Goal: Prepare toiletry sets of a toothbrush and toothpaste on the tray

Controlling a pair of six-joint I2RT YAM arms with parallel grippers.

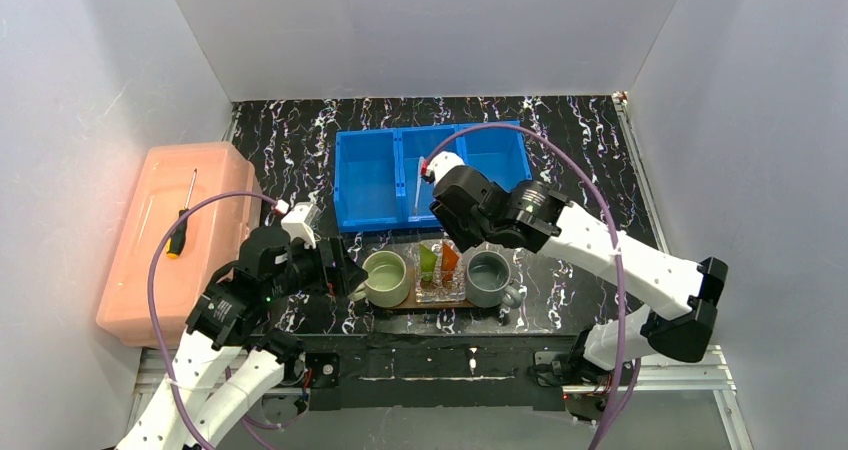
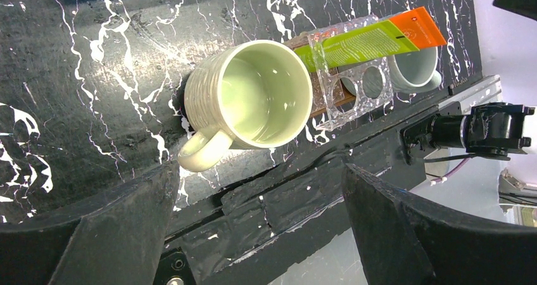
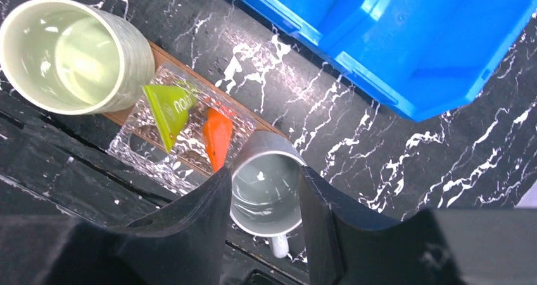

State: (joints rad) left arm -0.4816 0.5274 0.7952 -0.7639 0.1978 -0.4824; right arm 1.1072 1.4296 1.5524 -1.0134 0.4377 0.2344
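Observation:
The dark-brown tray (image 1: 400,307) lies near the table's front edge, mostly covered. On it a clear holder (image 1: 440,288) holds the lime-green tube (image 1: 428,260) and the orange tube (image 1: 450,258), both upright. They also show in the right wrist view, the lime-green tube (image 3: 170,111) left of the orange tube (image 3: 217,139). One pale toothbrush (image 1: 416,192) lies in the blue bin; the other is hidden. My right gripper (image 3: 263,183) is open above the grey mug (image 3: 266,193), which shows between its fingers. My left gripper (image 2: 259,171) is open and empty, near the green mug's (image 2: 259,95) handle.
The green mug (image 1: 386,277) and grey mug (image 1: 489,277) stand on the tray either side of the holder. The blue three-compartment bin (image 1: 372,185) sits behind. A pink box (image 1: 160,270) with a screwdriver (image 1: 180,225) on it fills the left side.

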